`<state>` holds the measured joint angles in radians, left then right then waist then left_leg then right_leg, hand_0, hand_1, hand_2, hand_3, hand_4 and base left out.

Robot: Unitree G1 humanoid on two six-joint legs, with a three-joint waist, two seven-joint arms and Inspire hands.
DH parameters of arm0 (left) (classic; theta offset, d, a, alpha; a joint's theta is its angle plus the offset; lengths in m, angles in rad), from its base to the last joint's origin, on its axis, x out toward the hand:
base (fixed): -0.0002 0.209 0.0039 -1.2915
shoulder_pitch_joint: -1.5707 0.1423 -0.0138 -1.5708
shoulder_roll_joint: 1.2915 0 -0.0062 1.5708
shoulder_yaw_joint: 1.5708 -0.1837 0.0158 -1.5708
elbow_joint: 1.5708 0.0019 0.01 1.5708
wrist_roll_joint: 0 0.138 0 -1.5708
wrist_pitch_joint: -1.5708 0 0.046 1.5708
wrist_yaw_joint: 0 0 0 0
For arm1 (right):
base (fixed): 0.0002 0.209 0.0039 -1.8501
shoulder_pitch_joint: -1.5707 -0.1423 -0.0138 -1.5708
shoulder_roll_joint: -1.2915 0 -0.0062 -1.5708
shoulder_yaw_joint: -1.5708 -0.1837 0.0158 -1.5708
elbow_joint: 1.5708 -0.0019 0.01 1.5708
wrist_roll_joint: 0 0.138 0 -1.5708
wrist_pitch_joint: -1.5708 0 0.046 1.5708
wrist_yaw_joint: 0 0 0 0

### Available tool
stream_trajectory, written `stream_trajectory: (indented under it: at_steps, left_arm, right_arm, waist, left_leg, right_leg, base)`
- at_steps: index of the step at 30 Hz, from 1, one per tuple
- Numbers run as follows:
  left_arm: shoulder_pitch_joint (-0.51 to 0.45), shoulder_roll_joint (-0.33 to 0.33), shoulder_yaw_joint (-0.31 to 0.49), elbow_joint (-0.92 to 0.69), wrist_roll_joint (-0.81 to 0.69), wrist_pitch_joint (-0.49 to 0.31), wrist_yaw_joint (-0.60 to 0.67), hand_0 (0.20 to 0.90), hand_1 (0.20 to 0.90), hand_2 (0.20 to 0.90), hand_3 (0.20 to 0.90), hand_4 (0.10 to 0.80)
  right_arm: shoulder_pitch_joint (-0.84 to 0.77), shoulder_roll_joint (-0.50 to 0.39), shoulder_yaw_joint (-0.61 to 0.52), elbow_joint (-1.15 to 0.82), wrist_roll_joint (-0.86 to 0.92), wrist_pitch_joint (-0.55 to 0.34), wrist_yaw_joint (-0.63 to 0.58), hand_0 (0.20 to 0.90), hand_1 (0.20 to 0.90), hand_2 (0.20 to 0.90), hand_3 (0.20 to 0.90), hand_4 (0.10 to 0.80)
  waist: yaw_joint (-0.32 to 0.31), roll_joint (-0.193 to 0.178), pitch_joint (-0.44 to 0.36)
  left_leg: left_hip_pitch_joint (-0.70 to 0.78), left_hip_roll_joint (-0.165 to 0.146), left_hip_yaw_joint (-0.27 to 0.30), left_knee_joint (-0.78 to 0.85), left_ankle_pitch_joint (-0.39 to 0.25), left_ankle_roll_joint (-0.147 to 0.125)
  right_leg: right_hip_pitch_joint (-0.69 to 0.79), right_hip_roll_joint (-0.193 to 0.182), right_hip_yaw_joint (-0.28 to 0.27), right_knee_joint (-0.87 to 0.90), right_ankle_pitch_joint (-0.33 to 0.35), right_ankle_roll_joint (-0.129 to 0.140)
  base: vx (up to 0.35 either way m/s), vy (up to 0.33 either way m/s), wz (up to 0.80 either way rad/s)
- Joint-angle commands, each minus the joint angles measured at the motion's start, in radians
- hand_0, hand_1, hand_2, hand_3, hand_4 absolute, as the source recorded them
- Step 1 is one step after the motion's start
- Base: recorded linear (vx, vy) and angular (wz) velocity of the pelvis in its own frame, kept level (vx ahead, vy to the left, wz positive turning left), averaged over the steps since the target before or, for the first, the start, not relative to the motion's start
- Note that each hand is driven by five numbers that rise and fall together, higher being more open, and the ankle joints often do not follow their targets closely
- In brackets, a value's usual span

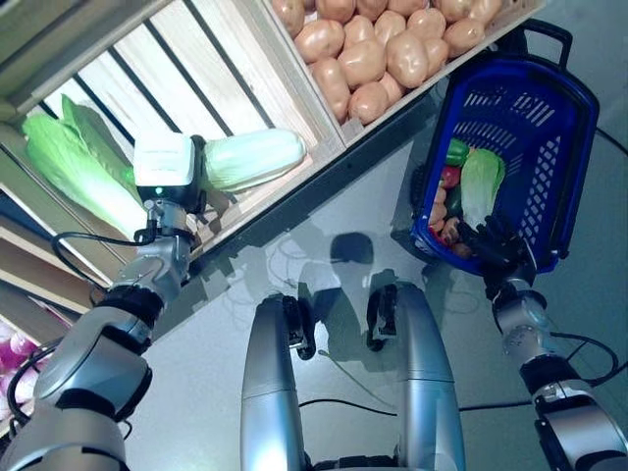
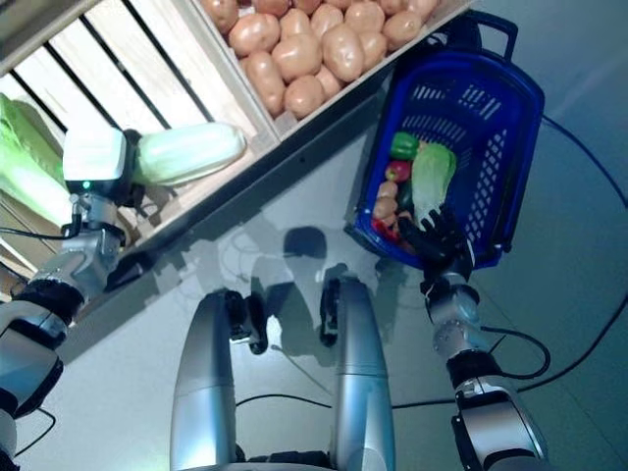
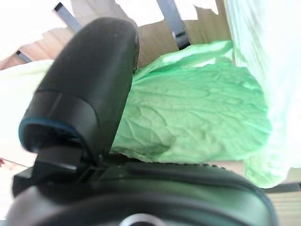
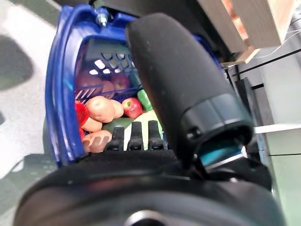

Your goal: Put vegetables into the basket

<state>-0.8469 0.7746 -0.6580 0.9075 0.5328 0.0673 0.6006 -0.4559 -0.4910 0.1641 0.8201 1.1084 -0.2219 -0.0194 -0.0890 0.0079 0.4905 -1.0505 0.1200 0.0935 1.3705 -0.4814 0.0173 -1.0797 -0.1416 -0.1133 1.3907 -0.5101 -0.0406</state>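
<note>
A pale napa cabbage (image 1: 253, 157) lies on the slats of a wooden crate (image 1: 226, 69), and my left hand (image 1: 200, 169) is right against its near end. In the left wrist view the thumb (image 3: 89, 94) stands up beside a green cabbage leaf (image 3: 188, 117); the rest of the hand is hidden. A blue basket (image 1: 579, 108) hangs at the right, and my right hand (image 1: 500, 250) is open over its near rim. Inside the basket lie a napa cabbage (image 1: 481, 184), a green pepper (image 1: 457, 151), a red fruit (image 1: 449, 177) and potatoes (image 4: 101, 109).
A second crate at the top holds several potatoes (image 1: 373, 49). A larger green leafy cabbage (image 1: 78, 167) lies in the slatted crate to the left of my left hand. Grey floor (image 1: 334, 294) shows below the crates.
</note>
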Motion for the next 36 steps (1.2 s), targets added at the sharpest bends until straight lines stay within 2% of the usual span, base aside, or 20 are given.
stream_trajectory:
  at_steps: [1, 5, 6, 10, 11, 13, 14, 17, 18, 22, 24, 25, 29, 32, 36]
  left_arm:
    - [0.092, 0.056, 0.030, 0.075, -0.015, -0.001, -0.010, 0.300, 0.300, 0.300, 0.300, 0.400]
    - [0.126, 0.051, 0.057, 0.065, -0.104, -0.056, -0.006, 0.300, 0.300, 0.300, 0.300, 0.400]
    - [0.138, 0.047, 0.073, 0.050, -0.188, -0.102, -0.001, 0.300, 0.300, 0.300, 0.300, 0.400]
    - [0.213, 0.017, 0.170, -0.031, -0.296, -0.193, -0.044, 0.300, 0.300, 0.300, 0.300, 0.400]
    - [0.256, -0.004, 0.216, -0.064, -0.340, -0.235, -0.072, 0.300, 0.300, 0.300, 0.300, 0.400]
    - [0.321, -0.053, 0.273, -0.119, -0.374, -0.251, -0.107, 0.300, 0.300, 0.300, 0.300, 0.400]
    - [0.325, -0.052, 0.276, -0.122, -0.373, -0.250, -0.108, 0.300, 0.300, 0.300, 0.300, 0.400]
    - [0.410, -0.131, 0.328, -0.188, -0.423, -0.266, -0.131, 0.300, 0.300, 0.300, 0.300, 0.400]
    - [0.454, -0.173, 0.352, -0.222, -0.446, -0.278, -0.145, 0.300, 0.300, 0.300, 0.300, 0.400]
    - [0.533, -0.236, 0.384, -0.314, -0.479, -0.318, -0.159, 0.300, 0.300, 0.300, 0.300, 0.400]
    - [0.563, -0.252, 0.389, -0.355, -0.453, -0.334, -0.148, 0.300, 0.300, 0.300, 0.300, 0.400]
    - [0.586, -0.257, 0.384, -0.404, -0.447, -0.335, -0.149, 0.300, 0.300, 0.300, 0.300, 0.400]
    - [0.619, -0.274, 0.371, -0.485, -0.416, -0.340, -0.162, 0.300, 0.300, 0.300, 0.300, 0.400]
    - [0.630, -0.280, 0.365, -0.541, -0.392, -0.338, -0.196, 0.300, 0.300, 0.300, 0.300, 0.400]
    - [0.616, -0.286, 0.342, -0.588, -0.358, -0.334, -0.232, 0.300, 0.300, 0.300, 0.300, 0.400]
  right_arm:
    - [0.090, 0.037, -0.056, 0.003, 0.043, -0.028, 0.019, 0.900, 0.900, 0.900, 0.900, 0.800]
    - [0.110, 0.052, -0.069, 0.021, 0.069, -0.037, 0.036, 0.900, 0.900, 0.900, 0.900, 0.800]
    - [0.119, 0.062, -0.070, 0.016, 0.078, -0.042, 0.031, 0.900, 0.900, 0.900, 0.900, 0.800]
    - [0.189, 0.106, -0.076, -0.022, 0.065, -0.075, 0.018, 0.900, 0.900, 0.900, 0.900, 0.800]
    - [0.225, 0.126, -0.076, -0.058, 0.059, -0.080, 0.011, 0.900, 0.900, 0.900, 0.900, 0.800]
    - [0.269, 0.163, -0.069, -0.102, 0.032, -0.102, -0.009, 0.900, 0.900, 0.900, 0.900, 0.800]
    - [0.271, 0.163, -0.067, -0.105, 0.031, -0.102, -0.011, 0.900, 0.900, 0.900, 0.900, 0.800]
    - [0.318, 0.209, -0.047, -0.180, -0.024, -0.129, -0.044, 0.900, 0.900, 0.900, 0.900, 0.800]
    - [0.335, 0.228, -0.034, -0.222, -0.052, -0.128, -0.062, 0.900, 0.900, 0.900, 0.900, 0.800]
    - [0.352, 0.257, 0.006, -0.342, -0.121, -0.163, -0.079, 0.900, 0.900, 0.900, 0.900, 0.800]
    - [0.350, 0.267, 0.016, -0.387, -0.133, -0.164, -0.054, 0.900, 0.900, 0.900, 0.900, 0.800]
    - [0.351, 0.276, 0.030, -0.437, -0.130, -0.173, 0.032, 0.900, 0.900, 0.900, 0.900, 0.800]
    - [0.351, 0.278, 0.056, -0.528, -0.164, -0.203, 0.145, 0.900, 0.900, 0.900, 0.900, 0.800]
    - [0.340, 0.276, 0.053, -0.591, -0.130, -0.184, 0.248, 0.900, 0.900, 0.900, 0.900, 0.800]
    - [0.301, 0.267, 0.058, -0.627, -0.081, -0.157, 0.310, 0.900, 0.900, 0.900, 0.900, 0.800]
  waist:
    - [0.012, -0.002, -0.051]
    - [0.012, 0.002, -0.079]
    - [0.012, 0.002, -0.095]
    - [0.022, 0.003, -0.138]
    - [0.029, 0.001, -0.159]
    - [0.039, -0.001, -0.191]
    - [0.037, -0.002, -0.188]
    - [0.047, -0.002, -0.227]
    - [0.049, 0.000, -0.249]
    - [0.058, 0.011, -0.304]
    - [0.065, 0.014, -0.323]
    - [0.072, 0.013, -0.336]
    - [0.083, 0.009, -0.358]
    - [0.092, 0.002, -0.375]
    - [0.105, -0.008, -0.392]
  left_leg:
    - [0.148, -0.018, 0.076, -0.163, 0.039, 0.022]
    - [0.272, -0.023, 0.094, -0.293, 0.074, 0.012]
    - [0.325, -0.027, 0.097, -0.349, 0.093, 0.008]
    - [0.484, -0.057, 0.097, -0.516, 0.142, 0.008]
    - [0.556, -0.070, 0.093, -0.587, 0.157, 0.005]
    - [0.648, -0.091, 0.085, -0.675, 0.175, 0.006]
    - [0.652, -0.091, 0.085, -0.678, 0.178, 0.007]
    - [0.773, -0.111, 0.066, -0.796, 0.210, 0.004]
    - [0.840, -0.114, 0.063, -0.866, 0.232, 0.002]
    - [0.984, -0.127, 0.049, -1.056, 0.295, -0.003]
    - [1.035, -0.136, 0.033, -1.142, 0.324, -0.006]
    - [1.067, -0.142, 0.021, -1.202, 0.344, -0.006]
    - [1.113, -0.147, 0.007, -1.293, 0.373, -0.006]
    - [1.149, -0.149, 0.004, -1.357, 0.389, -0.003]
    - [1.183, -0.150, -0.001, -1.421, 0.407, -0.003]
  right_leg:
    - [0.145, -0.006, -0.031, -0.188, 0.116, 0.015]
    - [0.256, -0.007, -0.029, -0.292, 0.148, 0.022]
    - [0.305, -0.008, -0.029, -0.334, 0.159, 0.024]
    - [0.462, -0.013, -0.038, -0.472, 0.194, 0.039]
    - [0.536, -0.015, -0.045, -0.535, 0.202, 0.046]
    - [0.635, -0.016, -0.055, -0.620, 0.210, 0.051]
    - [0.640, -0.016, -0.057, -0.623, 0.212, 0.049]
    - [0.775, -0.004, -0.074, -0.753, 0.232, 0.057]
    - [0.848, 0.006, -0.082, -0.833, 0.247, 0.057]
    - [1.011, 0.035, -0.096, -1.053, 0.302, 0.058]
    - [1.070, 0.050, -0.096, -1.149, 0.329, 0.059]
    - [1.108, 0.061, -0.098, -1.215, 0.352, 0.061]
    - [1.159, 0.074, -0.106, -1.305, 0.388, 0.063]
    - [1.196, 0.084, -0.113, -1.371, 0.414, 0.067]
    - [1.233, 0.096, -0.125, -1.440, 0.443, 0.072]
  base:
    - [0.049, -0.014, 0.04]
    - [0.067, -0.033, -0.06]
    - [0.111, -0.051, -0.12]
    - [0.156, -0.037, 0.07]
    - [0.240, -0.049, 0.11]
    - [0.198, -0.046, 0.10]
    - [0.142, -0.048, 0.10]
    - [0.176, -0.054, 0.04]
    - [0.186, -0.056, 0.02]
    - [0.169, -0.074, 0.03]
    - [0.098, -0.093, 0.01]
    - [0.063, -0.103, 0.04]
    - [0.028, -0.084, 0.16]
    - [0.030, -0.062, 0.10]
    - [0.025, -0.058, 0.12]
